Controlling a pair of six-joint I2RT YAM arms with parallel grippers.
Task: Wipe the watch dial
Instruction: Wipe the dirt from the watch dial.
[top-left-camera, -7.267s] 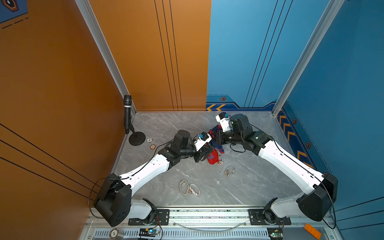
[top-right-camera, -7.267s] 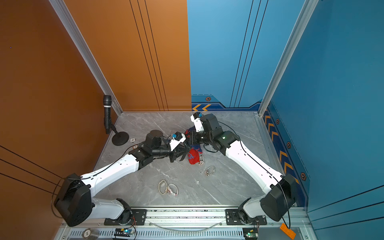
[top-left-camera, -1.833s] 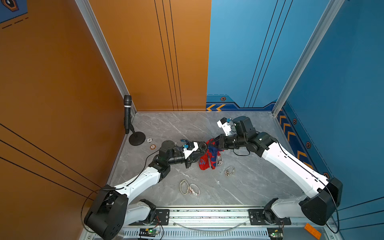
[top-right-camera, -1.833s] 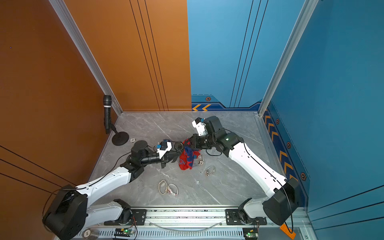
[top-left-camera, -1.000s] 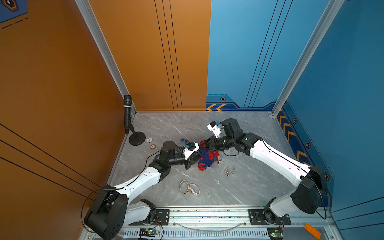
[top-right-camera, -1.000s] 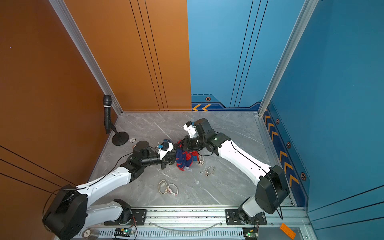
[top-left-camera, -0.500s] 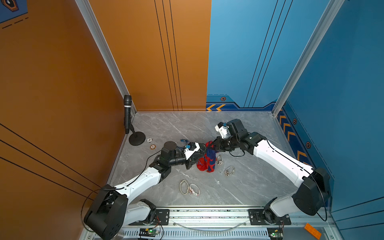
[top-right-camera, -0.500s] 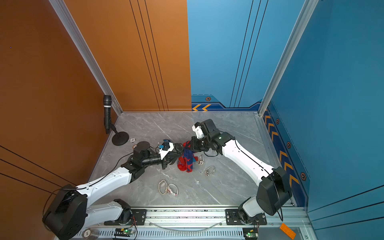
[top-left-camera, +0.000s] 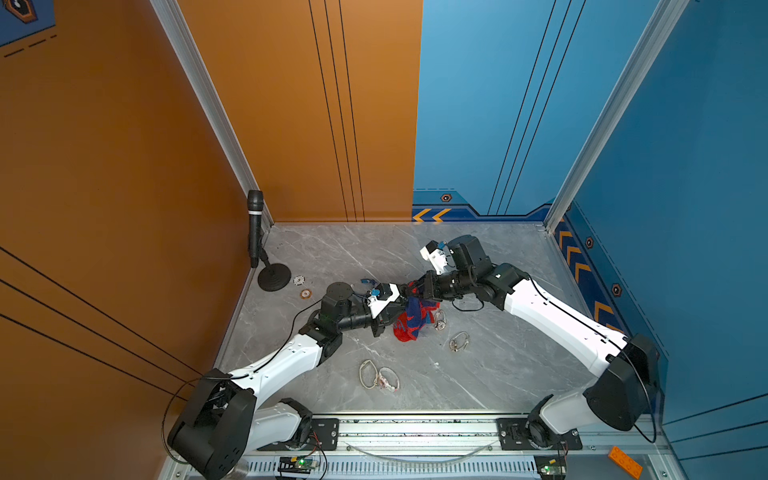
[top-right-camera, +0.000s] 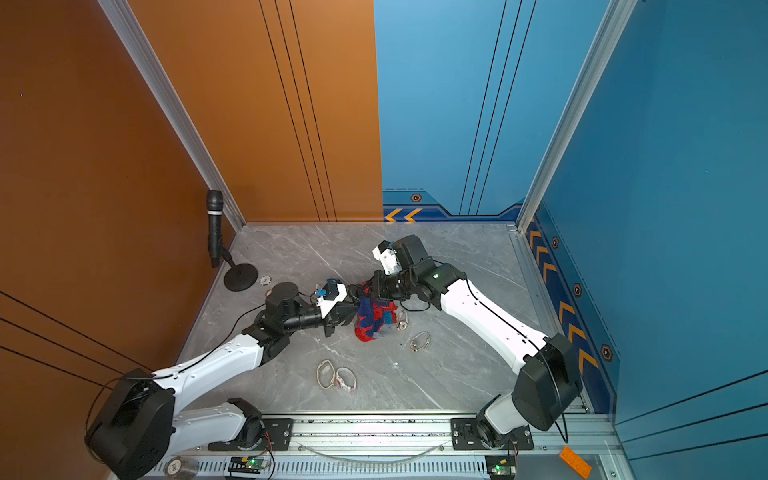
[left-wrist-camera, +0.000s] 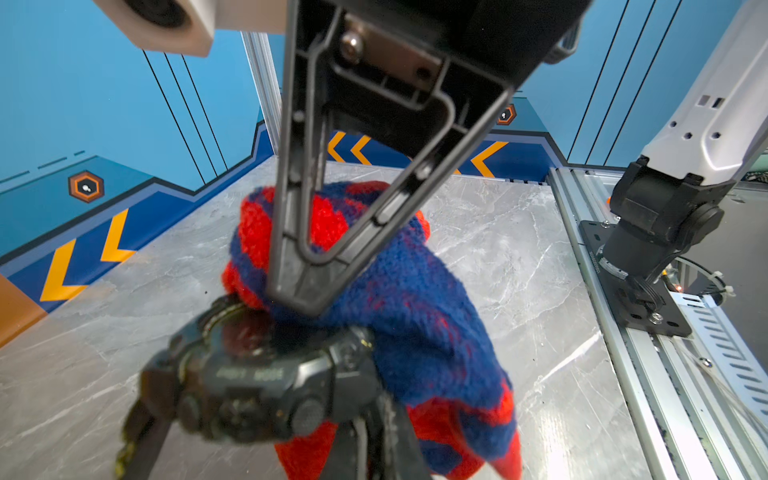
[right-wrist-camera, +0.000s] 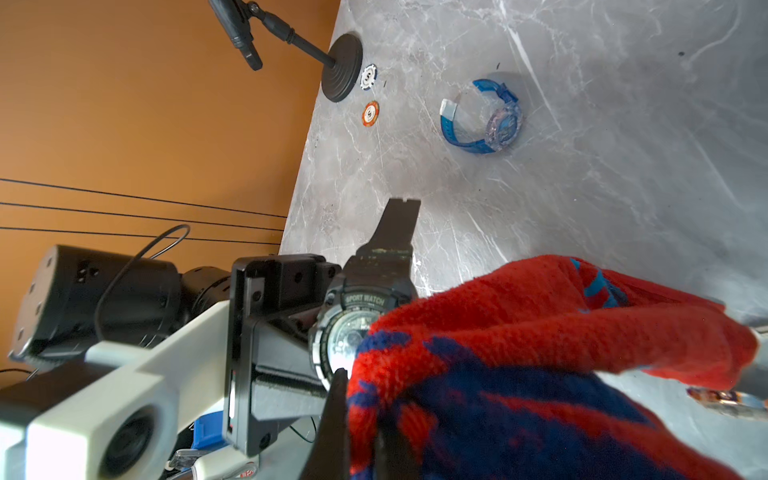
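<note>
Moved nearer the left pincer (top-left-camera: 395, 311), which pinches the black watch (right-wrist-camera: 365, 303) marked "SPORT WATCH", the right pincer (left-wrist-camera: 299, 297) pinches the cloth (right-wrist-camera: 540, 353) against its dial (right-wrist-camera: 345, 345).

We saw a fuzzy knitted cloth (top-left-camera: 413, 318) patterned in red and navy blue, and a black plastic sport watch (right-wrist-camera: 361, 307) with pale lettering on its bezel. The stone tabletop (top-left-camera: 498, 374) was grey with white veins. Toward its nine o'clock lay a round orange-and-white chip (top-left-camera: 305, 294). The translucent plastic wristwatch (right-wrist-camera: 494, 120) was blue.
</note>
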